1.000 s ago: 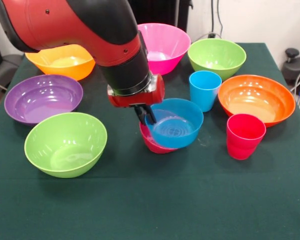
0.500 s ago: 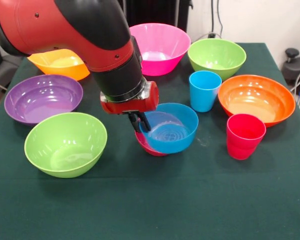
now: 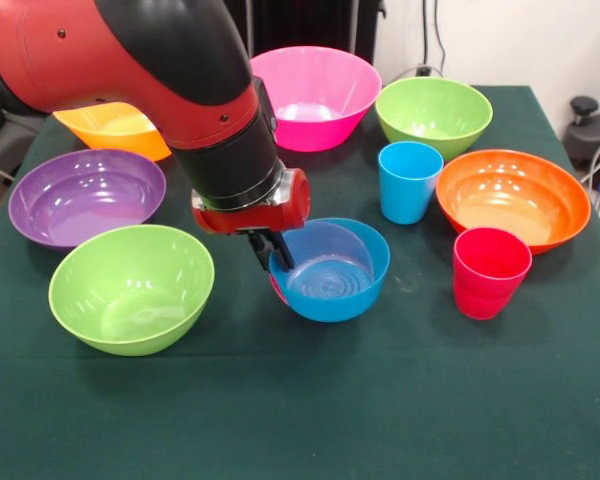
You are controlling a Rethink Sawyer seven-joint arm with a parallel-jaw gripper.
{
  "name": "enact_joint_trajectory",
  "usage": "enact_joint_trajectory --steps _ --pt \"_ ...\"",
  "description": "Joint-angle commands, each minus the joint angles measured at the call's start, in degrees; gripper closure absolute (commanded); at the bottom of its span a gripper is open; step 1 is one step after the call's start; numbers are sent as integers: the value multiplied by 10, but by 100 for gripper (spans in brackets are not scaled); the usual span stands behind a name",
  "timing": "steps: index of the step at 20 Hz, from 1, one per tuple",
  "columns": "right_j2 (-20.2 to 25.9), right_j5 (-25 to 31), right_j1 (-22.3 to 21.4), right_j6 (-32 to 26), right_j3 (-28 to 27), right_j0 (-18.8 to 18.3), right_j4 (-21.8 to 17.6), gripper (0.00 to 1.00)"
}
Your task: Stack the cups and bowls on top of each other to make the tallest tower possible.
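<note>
The gripper (image 3: 273,253) pinches the rim of the small blue bowl (image 3: 330,270), which sits on a red bowl (image 3: 276,289) mid-table. Barely begun, I'd say: the blue cup (image 3: 410,181), red cup (image 3: 490,271) and big bowls stand unstacked.

Arm reaching down from the upper left, gripper low near the middle of the frame.

The thick red and black arm (image 3: 150,60) slants from the upper left corner towards the centre. Its black wrist ends in a red collar, below which the gripper (image 3: 271,250) points down with dark fingers (image 3: 267,247) close together, pinching a bowl's rim.
</note>
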Motion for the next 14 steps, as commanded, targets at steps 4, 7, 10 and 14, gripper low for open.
enact_joint_trajectory --steps 4,7,10,14 --pt "-3 29 16 -165 -4 8 -76 100" --pt "-5 28 15 -162 7 5 -77 100" --pt "-6 21 13 -155 21 2 -76 100" --pt "-7 14 6 -146 38 0 -75 100"
